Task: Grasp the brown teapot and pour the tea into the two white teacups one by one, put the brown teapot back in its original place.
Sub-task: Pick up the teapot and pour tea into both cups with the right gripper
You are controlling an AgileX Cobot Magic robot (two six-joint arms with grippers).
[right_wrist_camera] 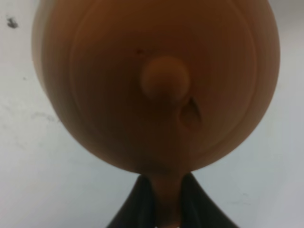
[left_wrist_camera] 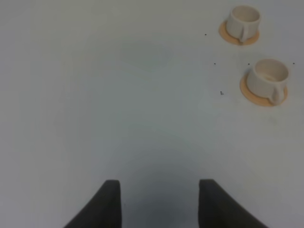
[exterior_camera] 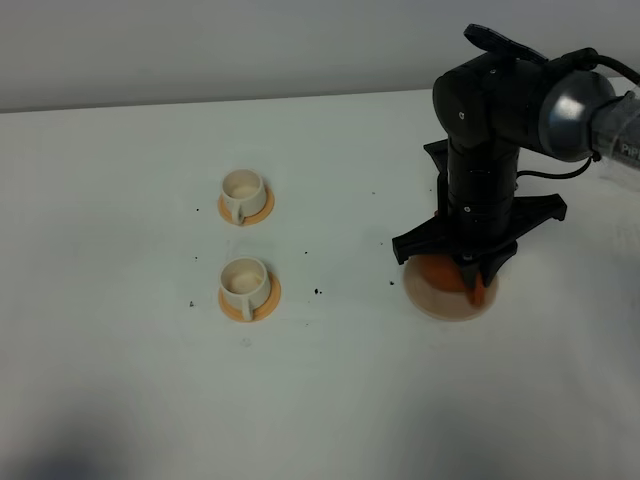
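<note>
**A:** Partner, what do we see nearest?
**B:** Our right gripper (right_wrist_camera: 164, 204) clenched on the handle of the brown teapot (exterior_camera: 437, 270), which sits on its beige coaster (exterior_camera: 440, 305) toward the table (exterior_camera: 120, 380)'s right edge.
**A:** And farther?
**B:** One white teacup (exterior_camera: 243, 277) on an orange disc (exterior_camera: 270, 298), a second white teacup (exterior_camera: 241, 188) behind it. Our left gripper (left_wrist_camera: 159, 204) hangs released.

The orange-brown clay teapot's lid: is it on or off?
On. In the right wrist view the small knobbed lid sits centred on the round orange-brown clay teapot, whose handle is pinched by the shut right tool.
</note>
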